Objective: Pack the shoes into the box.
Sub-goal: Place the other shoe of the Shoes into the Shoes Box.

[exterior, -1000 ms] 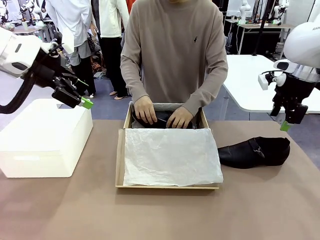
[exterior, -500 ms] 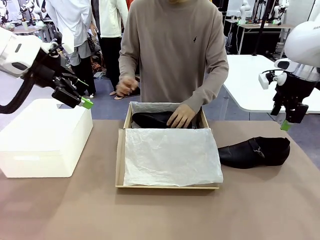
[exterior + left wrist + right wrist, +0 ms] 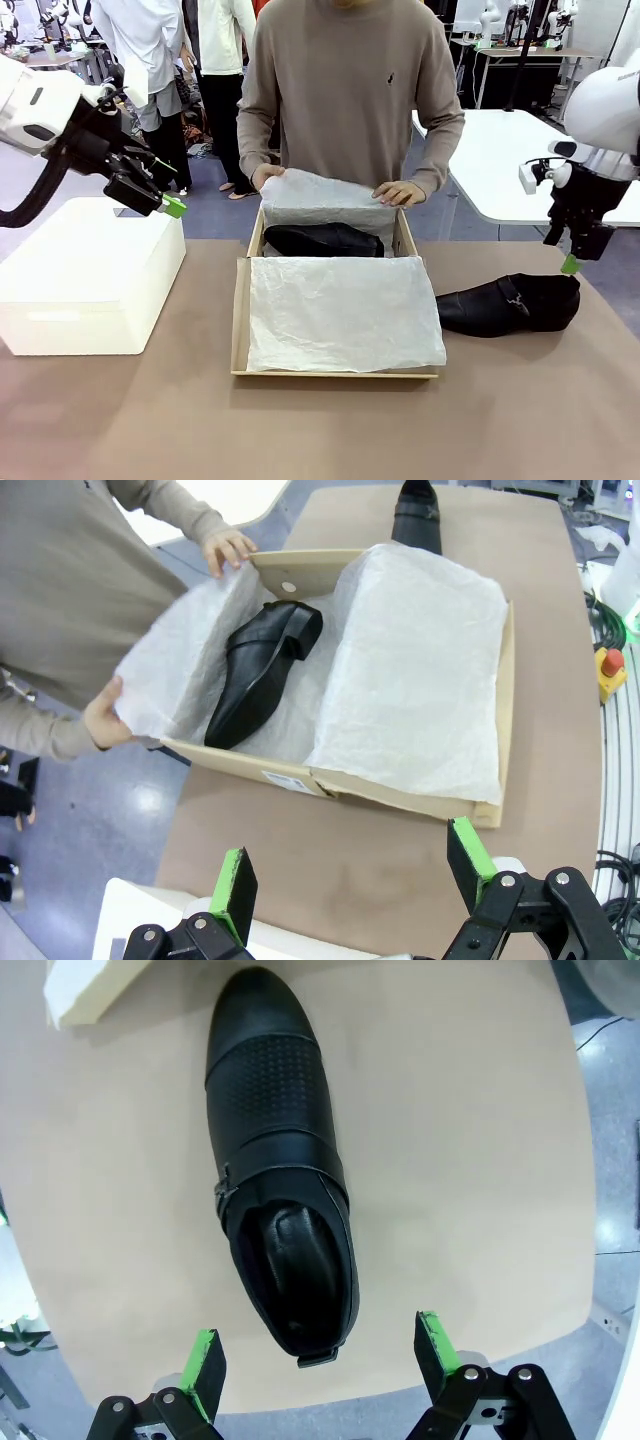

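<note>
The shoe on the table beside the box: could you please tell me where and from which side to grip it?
Probably across the heel end, from above. The shoe stands on its sole with its opening up, and its sides at the heel rise steeply, giving two facing walls to close on. The open right gripper hangs above that end.

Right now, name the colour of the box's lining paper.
White; the paper shows clearest in left wrist view.
</note>
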Controlling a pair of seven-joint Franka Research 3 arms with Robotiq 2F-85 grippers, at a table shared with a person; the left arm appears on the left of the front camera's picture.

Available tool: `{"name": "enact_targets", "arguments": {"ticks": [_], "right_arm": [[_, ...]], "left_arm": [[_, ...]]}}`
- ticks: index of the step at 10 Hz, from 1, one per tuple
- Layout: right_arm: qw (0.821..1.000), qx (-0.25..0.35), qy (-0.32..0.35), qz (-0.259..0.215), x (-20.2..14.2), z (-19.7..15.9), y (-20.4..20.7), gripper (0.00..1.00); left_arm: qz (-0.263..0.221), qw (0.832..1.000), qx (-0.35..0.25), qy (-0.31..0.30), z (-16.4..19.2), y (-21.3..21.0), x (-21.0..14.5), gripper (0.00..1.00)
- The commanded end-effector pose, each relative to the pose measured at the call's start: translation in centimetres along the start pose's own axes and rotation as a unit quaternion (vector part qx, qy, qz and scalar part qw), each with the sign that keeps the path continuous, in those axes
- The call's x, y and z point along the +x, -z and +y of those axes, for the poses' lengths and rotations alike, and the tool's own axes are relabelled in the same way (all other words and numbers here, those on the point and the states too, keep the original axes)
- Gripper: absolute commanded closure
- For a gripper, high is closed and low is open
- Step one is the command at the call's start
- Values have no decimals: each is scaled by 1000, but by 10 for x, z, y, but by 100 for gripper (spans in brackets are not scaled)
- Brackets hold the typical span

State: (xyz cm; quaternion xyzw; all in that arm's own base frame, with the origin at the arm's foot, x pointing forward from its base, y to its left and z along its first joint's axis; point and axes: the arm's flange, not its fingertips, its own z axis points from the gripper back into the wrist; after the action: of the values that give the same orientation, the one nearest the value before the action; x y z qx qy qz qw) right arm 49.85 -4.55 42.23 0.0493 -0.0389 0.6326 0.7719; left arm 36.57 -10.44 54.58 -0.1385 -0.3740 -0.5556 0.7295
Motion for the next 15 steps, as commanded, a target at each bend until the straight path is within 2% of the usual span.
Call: {"name": "enact_targets", "arguments": {"ticks": [1,5,15], "right_arm": [[1000,-18,-4,-13,-8,-8,14,0],[1000,-12,-1,-27,-13,-27,35,0],[999,-1,-15,-37,-12,-37,73,0]], "left_arm": [[-9,1000,-6,6,2,0,-1,0],[-9,1000,-6,6,2,0,-1,0],[-9,1000,-6,6,2,0,-1,0]]}}
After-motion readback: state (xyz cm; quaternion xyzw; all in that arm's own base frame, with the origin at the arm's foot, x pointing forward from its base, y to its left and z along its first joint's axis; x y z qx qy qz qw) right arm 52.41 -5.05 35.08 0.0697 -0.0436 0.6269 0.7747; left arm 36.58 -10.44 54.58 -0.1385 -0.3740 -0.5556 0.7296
